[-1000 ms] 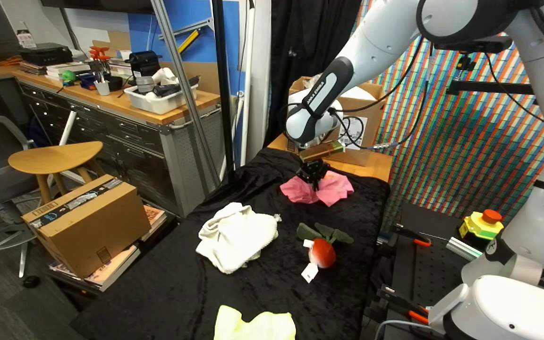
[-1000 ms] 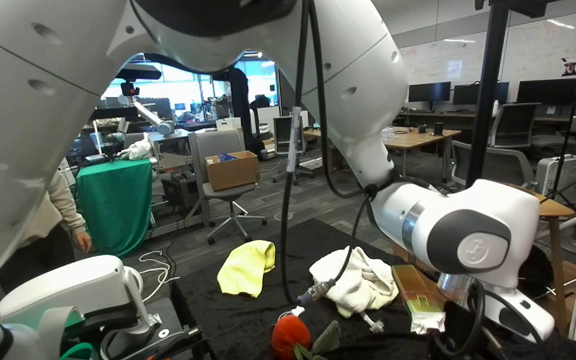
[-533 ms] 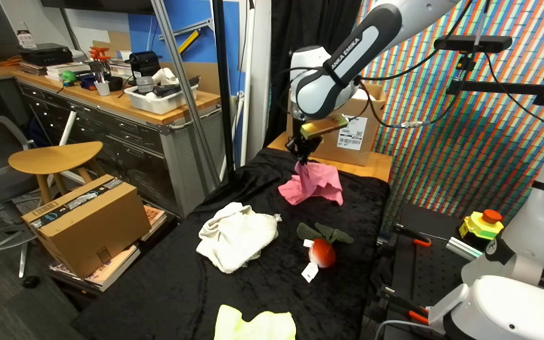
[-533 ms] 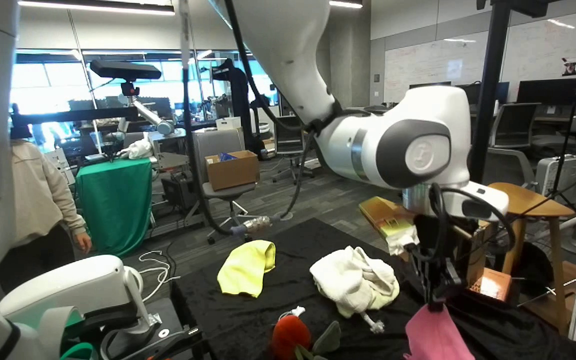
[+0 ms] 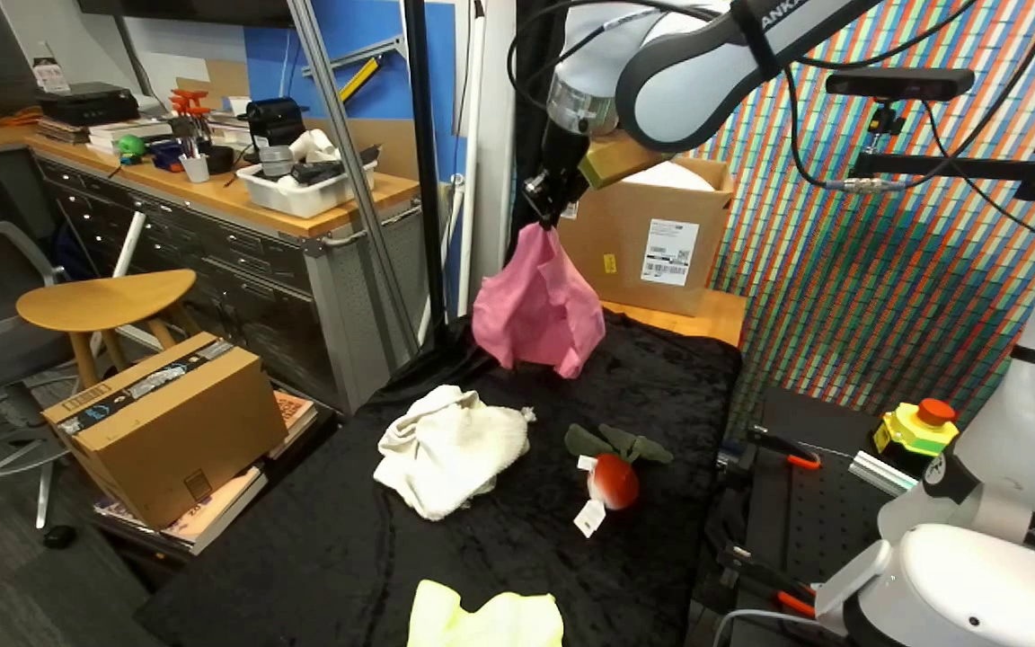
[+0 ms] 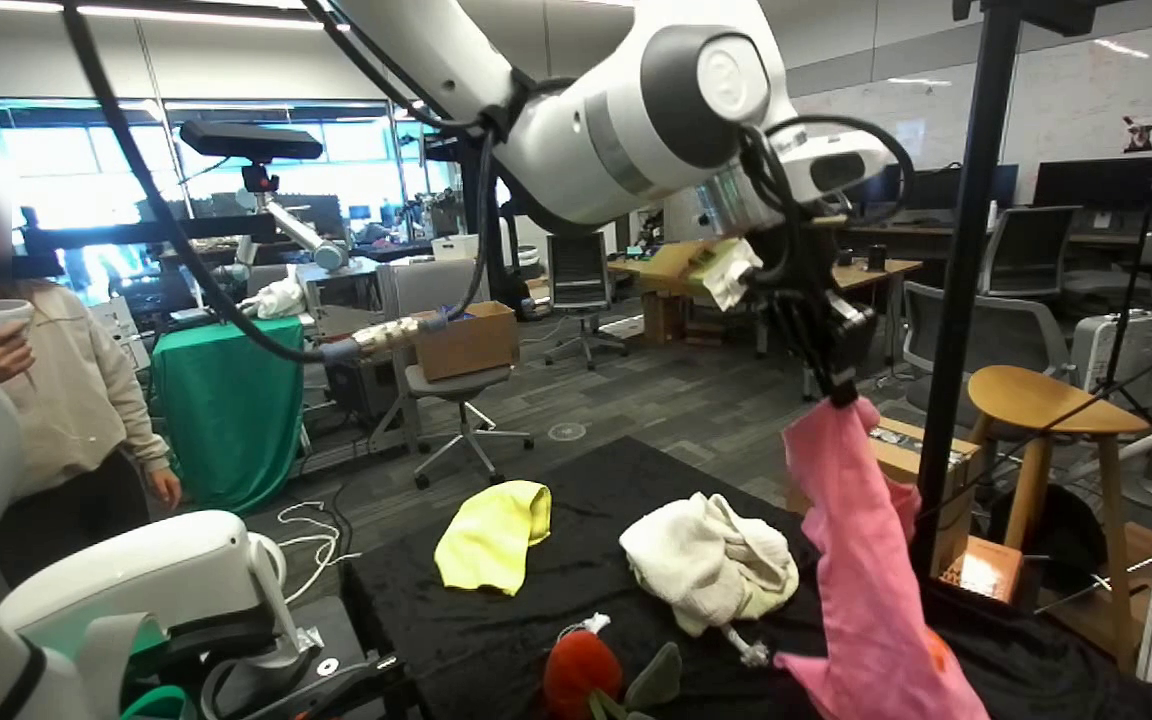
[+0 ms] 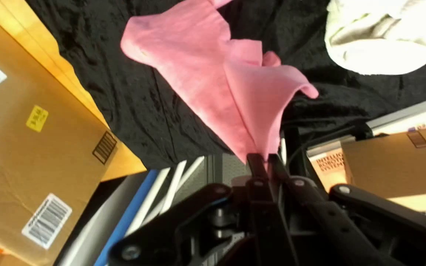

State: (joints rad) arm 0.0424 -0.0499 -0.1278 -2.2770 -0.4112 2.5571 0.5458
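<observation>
My gripper [image 5: 547,223] is shut on a pink cloth [image 5: 540,305] and holds it up by a gathered point above the black-covered table [image 5: 347,557]. In the wrist view the fingertips [image 7: 266,159] pinch the pink cloth [image 7: 202,62], which fans out below them. I cannot tell whether its lower edge touches the table. A crumpled white cloth [image 5: 455,449] lies mid-table, also in the wrist view [image 7: 383,48]. A red plush [image 5: 613,483] with green leaves and white tags lies beside it. A yellow cloth [image 6: 496,540] lies farther along the table.
A cardboard box [image 5: 634,243] stands on a wooden surface behind the gripper. A black post [image 6: 966,200] rises near the table's edge by the hanging cloth. A stool [image 5: 104,296] and another box [image 5: 167,431] stand beside the table. A person [image 6: 66,390] stands in the background.
The gripper has risen with the pink cloth, which lay spread on the table and now hangs from the fingers. It has also shifted slightly towards the post. The other items stayed put.
</observation>
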